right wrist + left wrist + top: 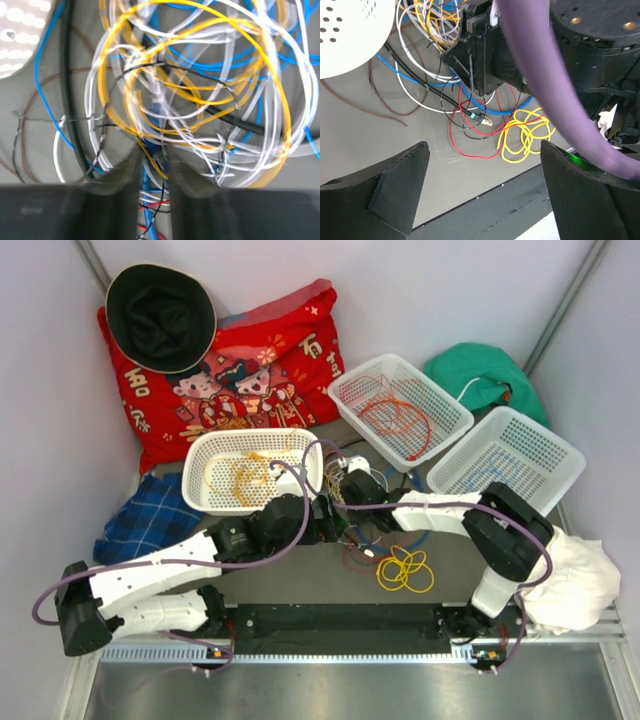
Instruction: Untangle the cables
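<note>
Two hands, one tangle. The right hand (152, 150) is nearer, buried in the cable tangle (190, 85). Its fingers are pinched in on a few blue and white strands, with loops fanning out ahead. The left hand (484, 145) is spread wide and holds nothing; the tangle lies straight ahead of it, around the right hand. A yellow coil (527, 132) lies loose on the desk (355, 145), ahead-right of the left hand.

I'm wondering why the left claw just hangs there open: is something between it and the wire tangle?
Yes. The right gripper sits on the tangle, and a thick purple cable crosses in front. The yellow loops and red loop nearer the left gripper lie unblocked.
</note>
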Action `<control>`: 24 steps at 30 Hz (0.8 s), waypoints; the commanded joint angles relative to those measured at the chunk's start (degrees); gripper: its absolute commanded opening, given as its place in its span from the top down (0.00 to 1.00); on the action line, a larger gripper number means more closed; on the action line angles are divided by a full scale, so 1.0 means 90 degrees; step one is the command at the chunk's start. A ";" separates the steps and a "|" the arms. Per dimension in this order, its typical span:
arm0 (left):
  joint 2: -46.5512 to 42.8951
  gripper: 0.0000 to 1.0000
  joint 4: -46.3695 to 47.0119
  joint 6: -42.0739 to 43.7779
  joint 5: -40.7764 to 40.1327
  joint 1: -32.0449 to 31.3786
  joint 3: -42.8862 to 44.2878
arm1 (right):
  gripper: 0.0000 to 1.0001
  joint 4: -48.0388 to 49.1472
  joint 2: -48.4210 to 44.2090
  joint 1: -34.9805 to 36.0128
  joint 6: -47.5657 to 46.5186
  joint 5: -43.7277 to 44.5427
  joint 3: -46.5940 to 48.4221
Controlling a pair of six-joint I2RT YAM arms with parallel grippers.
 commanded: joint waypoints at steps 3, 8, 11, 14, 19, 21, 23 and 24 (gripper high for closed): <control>-0.0133 0.04 0.0236 -0.0040 -0.0051 -0.0015 0.0005 | 1.00 -0.0506 -0.0039 0.0128 0.0094 -0.0139 -0.0298; -0.0240 0.04 0.0275 0.0076 -0.0138 -0.0005 0.0015 | 1.00 -0.1238 -0.1298 0.0119 0.0103 0.0095 -0.0221; -0.0328 0.04 0.0401 0.0145 -0.0207 -0.0005 -0.0033 | 1.00 -0.1822 -0.2198 0.0119 0.0045 0.0232 -0.0007; -0.0416 0.04 0.0606 0.0213 -0.0246 -0.0005 -0.0131 | 1.00 -0.2360 -0.2726 0.0128 -0.0023 0.0359 0.0306; -0.0426 0.04 0.0900 0.0194 -0.0139 -0.0005 -0.0297 | 1.00 -0.2782 -0.3195 0.0128 0.0005 0.0350 0.0580; -0.0377 0.05 0.0948 0.0175 -0.0090 -0.0005 -0.0307 | 1.00 -0.2860 -0.3420 0.0128 0.0113 0.0242 0.0658; -0.0386 0.05 0.1026 0.0165 -0.0012 -0.0005 -0.0366 | 1.00 -0.2909 -0.3595 0.0128 0.0210 0.0145 0.0727; -0.0406 0.05 0.1085 0.0165 0.0017 -0.0005 -0.0395 | 1.00 -0.2948 -0.3780 0.0128 0.0240 0.0125 0.0756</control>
